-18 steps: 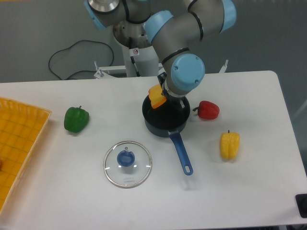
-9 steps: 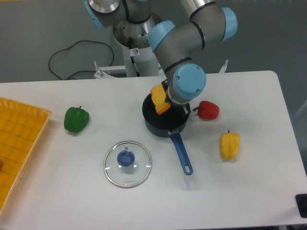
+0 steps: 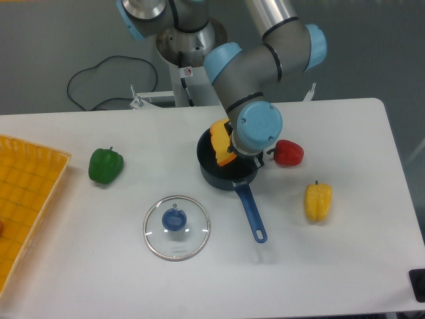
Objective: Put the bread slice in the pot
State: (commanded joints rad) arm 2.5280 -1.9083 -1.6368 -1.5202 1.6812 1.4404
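Yellow, orange-edged bread slice (image 3: pixel 220 142), navy pot (image 3: pixel 226 174) with blue handle, red pepper (image 3: pixel 289 153), green pepper (image 3: pixel 106 165).

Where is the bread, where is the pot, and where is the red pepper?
bread slice (image 3: pixel 220 143), fixed camera, on its yellow face beside the wrist.
pot (image 3: pixel 219 177), fixed camera, on its dark front wall.
red bell pepper (image 3: pixel 289 153), fixed camera, on the middle of its body.
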